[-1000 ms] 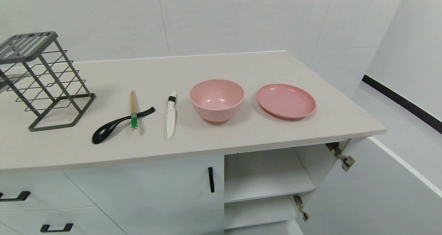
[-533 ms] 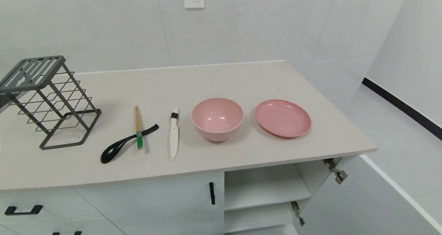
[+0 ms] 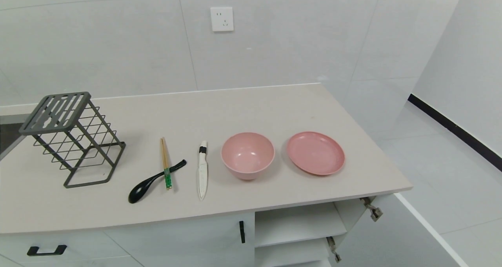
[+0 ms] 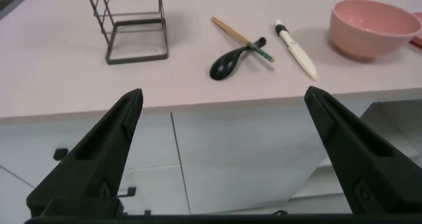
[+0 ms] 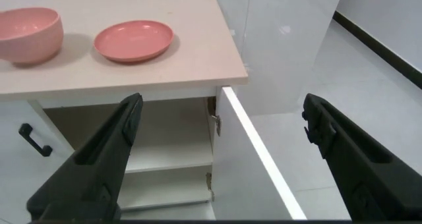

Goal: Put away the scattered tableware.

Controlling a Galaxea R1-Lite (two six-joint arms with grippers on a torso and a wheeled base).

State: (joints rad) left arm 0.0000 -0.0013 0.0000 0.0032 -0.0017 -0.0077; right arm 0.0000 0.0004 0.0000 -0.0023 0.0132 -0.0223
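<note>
Left claw [image 4: 223, 95]: jaws spread wide, nothing held, poised out in front of the counter [image 4: 198, 85] edge and well apart from all tableware. Right claw [image 5: 221, 99]: also spread wide and empty, held before the open cupboard, well apart from the dishes. Pink bowl [image 3: 247, 155] upright on the counter near the front edge, taken as the landmark. Knife [image 3: 202, 169], white with a dark band at the handle, lies just left of the bowl, not touching it. Chopsticks [image 3: 165, 163] are farther left of the bowl, a pair side by side, crossing the handle of a black spoon [image 3: 151, 182] whose bowl end points toward the front edge. Dark wire rack [image 3: 72, 137] stands farthest left of the bowl. Pink plate [image 3: 315, 153] lies flat just right of the bowl, a small gap between them. Left wrist view takes in the rack, spoon, chopsticks, knife and bowl from low in front. Right wrist view takes in the bowl, plate and, below and right of the bowl, the cupboard with its door [image 5: 254, 158] swung out and two bare shelves [image 5: 168, 158]. Head view adds a wall socket [image 3: 222, 19] above and behind the bowl.
</note>
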